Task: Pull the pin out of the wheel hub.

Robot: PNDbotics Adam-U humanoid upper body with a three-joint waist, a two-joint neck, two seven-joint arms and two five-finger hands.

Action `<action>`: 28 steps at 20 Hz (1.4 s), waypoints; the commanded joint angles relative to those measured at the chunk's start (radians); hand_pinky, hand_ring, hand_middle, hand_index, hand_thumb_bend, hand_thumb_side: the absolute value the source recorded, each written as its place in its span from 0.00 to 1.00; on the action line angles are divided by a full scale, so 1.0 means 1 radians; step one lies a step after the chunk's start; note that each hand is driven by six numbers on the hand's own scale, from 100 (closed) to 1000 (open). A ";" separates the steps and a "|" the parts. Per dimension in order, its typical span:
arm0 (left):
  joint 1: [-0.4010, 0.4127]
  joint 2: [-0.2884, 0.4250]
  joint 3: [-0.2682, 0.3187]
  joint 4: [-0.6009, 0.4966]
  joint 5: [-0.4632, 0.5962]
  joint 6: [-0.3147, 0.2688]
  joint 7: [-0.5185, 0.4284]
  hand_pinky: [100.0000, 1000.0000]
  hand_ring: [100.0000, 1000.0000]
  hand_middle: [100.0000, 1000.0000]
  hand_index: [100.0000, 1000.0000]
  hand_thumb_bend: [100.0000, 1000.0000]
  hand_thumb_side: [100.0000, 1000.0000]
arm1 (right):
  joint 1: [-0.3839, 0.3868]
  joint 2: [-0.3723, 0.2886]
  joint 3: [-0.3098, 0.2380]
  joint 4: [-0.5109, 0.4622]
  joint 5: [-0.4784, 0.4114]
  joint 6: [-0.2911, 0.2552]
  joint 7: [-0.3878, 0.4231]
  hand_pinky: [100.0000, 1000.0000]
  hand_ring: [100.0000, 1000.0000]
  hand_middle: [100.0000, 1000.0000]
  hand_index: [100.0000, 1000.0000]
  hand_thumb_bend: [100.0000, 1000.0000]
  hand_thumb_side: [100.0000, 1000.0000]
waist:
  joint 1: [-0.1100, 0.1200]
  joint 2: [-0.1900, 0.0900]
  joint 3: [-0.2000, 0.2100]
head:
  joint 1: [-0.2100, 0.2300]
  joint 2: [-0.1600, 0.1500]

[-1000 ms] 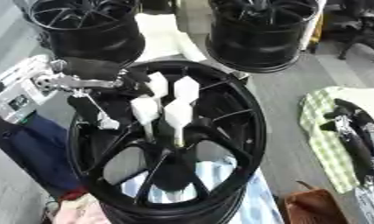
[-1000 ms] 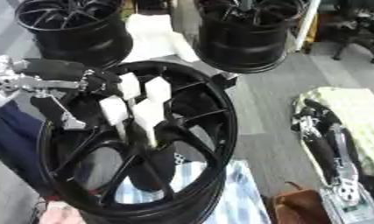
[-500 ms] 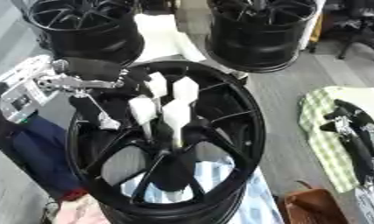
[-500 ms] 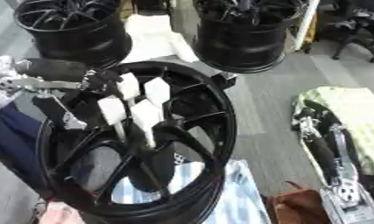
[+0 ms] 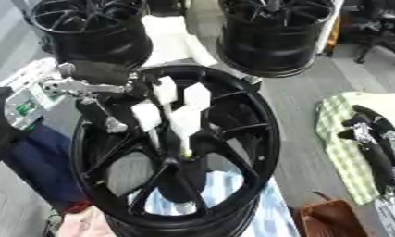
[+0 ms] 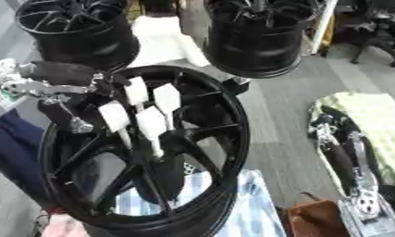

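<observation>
Black fingers (image 5: pixel 184 121) of left hand (image 5: pixel 164 109) at the left side of four white-headed pins standing upright in the hub (image 5: pixel 187 159), closing on the leftmost pin; cannot tell whether pinching the pin or only touching it. Right of and nearer than the fingertips: hub at the meeting of the black spokes of the wheel (image 5: pixel 257 139), which lies tilted directly under the hand. Behind the fingers, toward the left edge: silver-jointed black left arm (image 5: pixel 83 83) crossing the rim. Beneath the wheel, on its near side: blue-and-white striped cloth (image 5: pixel 249 203). Far from the fingers, at the right edge: right hand (image 6: pixel 346 152), black and silver, lying idle over a green-and-white checked cloth (image 5: pixel 338 134), fingers loosely extended. Near the lower right corner: brown bag-like object (image 5: pixel 334 220). Beyond the fingers, at the top: two more black wheels, far left wheel (image 5: pixel 91 30) and far right wheel (image 5: pixel 273 34), standing on a grey floor (image 5: pixel 301 97), white item (image 5: pixel 172 39) between them. Compared with one second ago: left hand and fingers in nearly the same spot over the wheel's left side, pin still in the hub, right hand unmoved; wheel turned slightly.
</observation>
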 commanded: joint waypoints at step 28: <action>0.062 0.270 0.326 -0.170 0.291 -0.069 -0.348 0.08 1.00 0.14 0.43 0.00 0.05 | -0.001 -0.018 -0.020 -0.004 -0.004 0.001 -0.015 0.63 0.49 0.53 0.82 0.00 0.62 | -0.005 -0.012 0.029 | -0.012 -0.003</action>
